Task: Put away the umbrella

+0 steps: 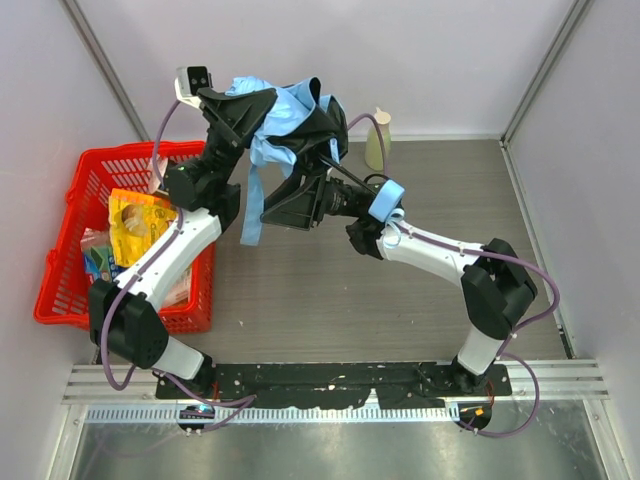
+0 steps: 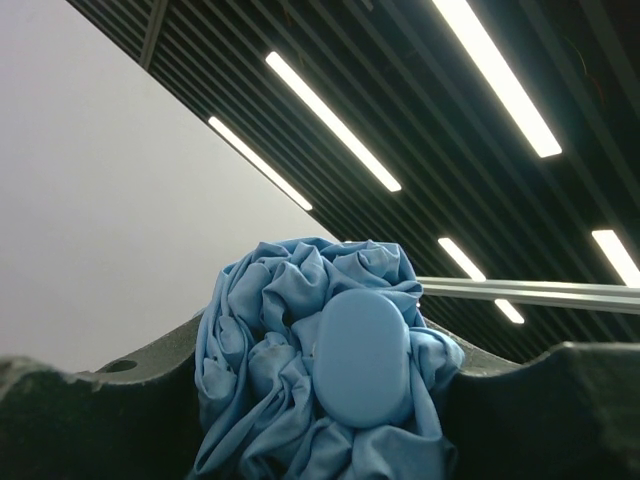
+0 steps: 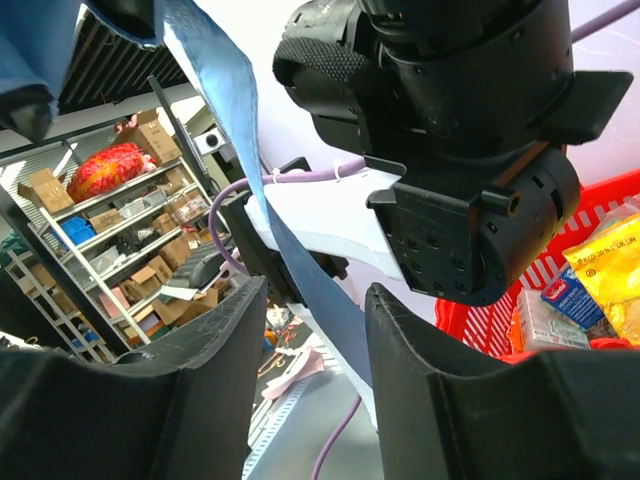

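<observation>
Crumpled sky-blue umbrella (image 1: 290,110), aloft (blue strap (image 1: 250,205) pendent below)

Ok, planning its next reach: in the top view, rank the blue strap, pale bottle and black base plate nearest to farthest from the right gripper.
From the right gripper:
1. blue strap: between its fingers.
2. pale bottle: at the back, right.
3. black base plate: near edge, under the arm bases.

The left fingers (image 1: 260,106) apparently grip the umbrella (image 1: 295,105) aloft, its strap (image 1: 250,210) dangling near a red basket (image 1: 62,285).

L arm (image 1: 165,265), R arm (image 1: 440,255): white links, blk joints, purple cables (image 1: 163,128); jaws blk, prob plastic.
</observation>
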`<state>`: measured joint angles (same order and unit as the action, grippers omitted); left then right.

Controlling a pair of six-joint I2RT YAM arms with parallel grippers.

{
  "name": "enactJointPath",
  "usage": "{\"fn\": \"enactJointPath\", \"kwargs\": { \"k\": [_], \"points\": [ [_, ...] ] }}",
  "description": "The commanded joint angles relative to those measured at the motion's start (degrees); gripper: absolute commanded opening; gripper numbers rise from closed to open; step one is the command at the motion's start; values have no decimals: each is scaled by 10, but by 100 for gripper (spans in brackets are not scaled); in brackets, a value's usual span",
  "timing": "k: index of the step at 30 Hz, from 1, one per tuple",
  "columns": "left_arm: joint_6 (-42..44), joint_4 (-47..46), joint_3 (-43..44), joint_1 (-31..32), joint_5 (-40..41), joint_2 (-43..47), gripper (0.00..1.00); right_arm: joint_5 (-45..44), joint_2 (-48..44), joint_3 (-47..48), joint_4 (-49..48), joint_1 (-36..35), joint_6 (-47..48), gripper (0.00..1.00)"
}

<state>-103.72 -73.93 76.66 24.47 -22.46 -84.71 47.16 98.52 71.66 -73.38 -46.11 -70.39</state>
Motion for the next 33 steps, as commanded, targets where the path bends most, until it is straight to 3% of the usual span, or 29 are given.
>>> {"fn": "enactJointPath", "kwargs": {
  "k": [1, 7, 12, 18, 22, 24, 26, 28, 30, 33],
  "points": [
    [-17, -102, 8, 2, 24, 11, 0, 4, -22, 28, -118, -3, 7, 48],
    [-40, -99, 8, 2, 33, 9, 0, 45, -3, 64, -81, -16, 8, 60],
    [-69, -109, -5, 2, 47, 2, 0, 55, -16, 77, -2, -25, 72, 58],
    [-82, -109, -8, 5, 51, -1, 0, 48, -20, 105, 130, -28, 150, 44],
    [-84, -104, -24, 1, 52, 2, 0, 48, -27, 102, 168, -29, 185, 11],
    [-83, -83, -30, -3, 44, 8, 0, 17, -57, 74, 240, -31, 239, 1],
    [-75, -44, -47, -4, 35, 21, 0, -50, -102, 23, 337, -33, 318, 1],
    [-58, 6, -68, -3, 35, 35, 0, -173, -157, -43, 389, -40, 367, 1],
    [-27, 52, -87, -4, 43, 57, 0, -355, -208, -114, 398, -55, 389, 1],
    [18, 151, -100, -3, 46, 88, 0, -463, -252, -157, 396, -87, 430, 1]
  ]
}}
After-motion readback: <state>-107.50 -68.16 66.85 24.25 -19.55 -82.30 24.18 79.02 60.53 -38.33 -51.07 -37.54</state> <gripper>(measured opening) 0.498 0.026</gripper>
